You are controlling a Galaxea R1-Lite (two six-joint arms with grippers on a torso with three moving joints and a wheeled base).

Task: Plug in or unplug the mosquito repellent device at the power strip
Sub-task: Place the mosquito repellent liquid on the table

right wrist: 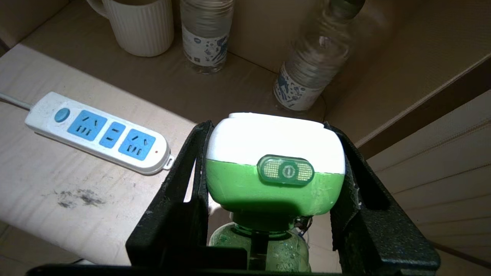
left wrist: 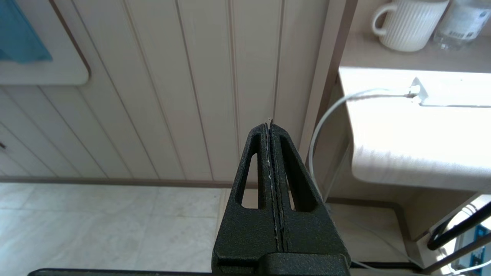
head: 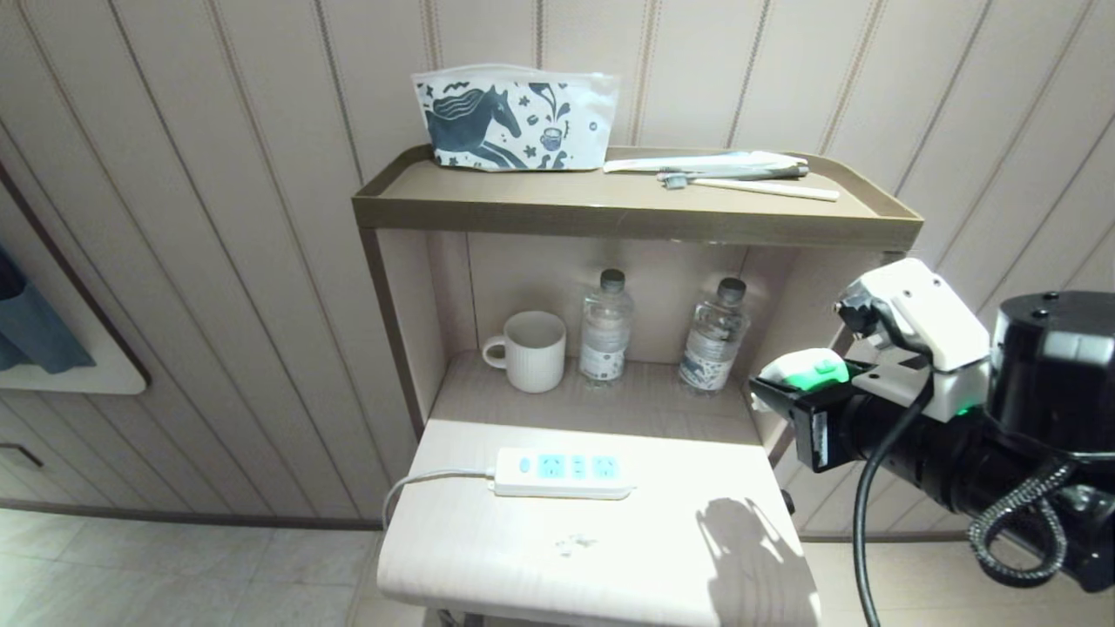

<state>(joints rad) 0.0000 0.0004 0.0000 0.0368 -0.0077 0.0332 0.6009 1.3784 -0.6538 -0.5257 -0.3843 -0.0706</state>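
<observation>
My right gripper [right wrist: 274,130] is shut on the mosquito repellent device [right wrist: 274,168], its black fingers [right wrist: 191,161] pressing both sides of the white-and-green head; the green bottle [right wrist: 261,245] hangs under it. In the head view that gripper [head: 788,387] holds the device [head: 806,370] in the air off the right edge of the lower shelf. The power strip [head: 562,473] lies flat on that shelf with its light-blue sockets empty and its white cord [head: 418,483] running off to the left; it is also in the right wrist view [right wrist: 98,132]. My left gripper [left wrist: 270,124] is shut on nothing, low beside the stand.
A white ribbed mug [head: 531,350] and two clear water bottles [head: 605,326] [head: 714,335] stand at the back of the shelf [head: 697,540]. The top tray [head: 627,213] carries a horse-print pouch [head: 514,117] and a toothbrush and tube [head: 740,174]. Panelled wall behind, tiled floor [head: 174,566] below.
</observation>
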